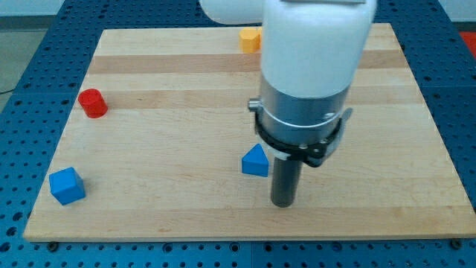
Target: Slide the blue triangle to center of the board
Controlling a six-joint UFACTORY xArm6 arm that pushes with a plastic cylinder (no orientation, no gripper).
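The blue triangle (255,161) lies on the wooden board (171,119), a little below and right of the board's middle. My tip (282,203) rests on the board just to the triangle's lower right, a small gap apart from it. The arm's white and grey body hangs over the board's upper right part and hides what lies behind it.
A blue cube (67,185) sits near the board's lower left corner. A red cylinder (93,103) stands at the left. A yellow block (251,39) sits at the top edge, partly hidden by the arm. A blue pegboard table surrounds the board.
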